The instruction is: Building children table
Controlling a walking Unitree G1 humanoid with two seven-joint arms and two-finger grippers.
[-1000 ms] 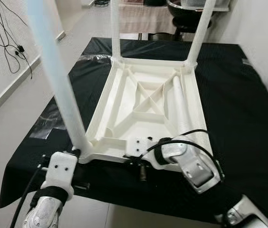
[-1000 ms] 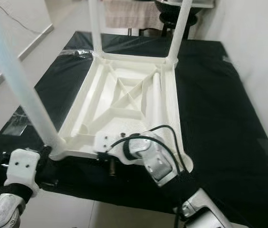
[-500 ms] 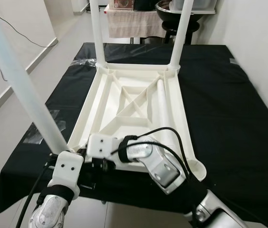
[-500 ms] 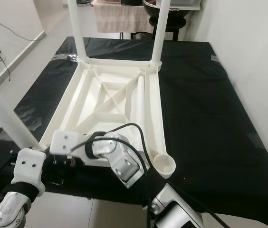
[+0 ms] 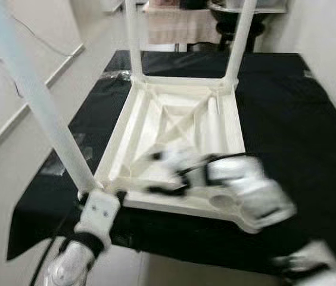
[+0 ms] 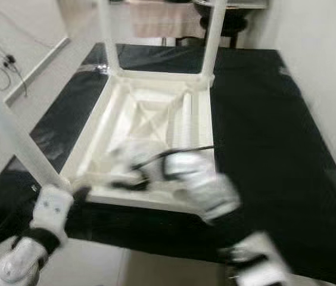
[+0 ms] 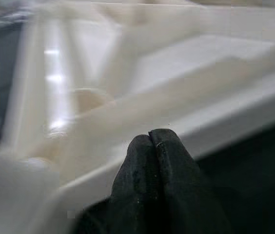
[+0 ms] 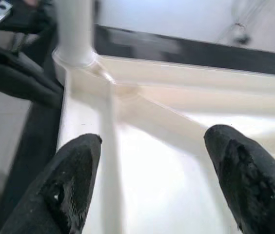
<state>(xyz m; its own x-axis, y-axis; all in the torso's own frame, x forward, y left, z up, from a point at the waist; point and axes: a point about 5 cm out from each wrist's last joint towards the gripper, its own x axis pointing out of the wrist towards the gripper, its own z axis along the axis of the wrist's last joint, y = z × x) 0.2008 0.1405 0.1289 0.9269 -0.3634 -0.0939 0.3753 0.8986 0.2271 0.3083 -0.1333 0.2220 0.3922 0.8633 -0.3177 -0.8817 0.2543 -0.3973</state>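
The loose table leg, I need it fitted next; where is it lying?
The loose leg lies inside the upturned white tabletop, along its right rim, just beyond the right hand, which hovers open over the tabletop's near part.

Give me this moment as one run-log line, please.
scene: upturned white table on black cloth | left tool: shut, at near rim | right tool: open, over underside

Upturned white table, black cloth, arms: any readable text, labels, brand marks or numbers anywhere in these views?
None can be read.
Upturned table: bare white plastic, no print visible.
Black cloth: no text.
Left gripper, right gripper: no markings visible.
Head views are motion-blurred, so small print could be missed.
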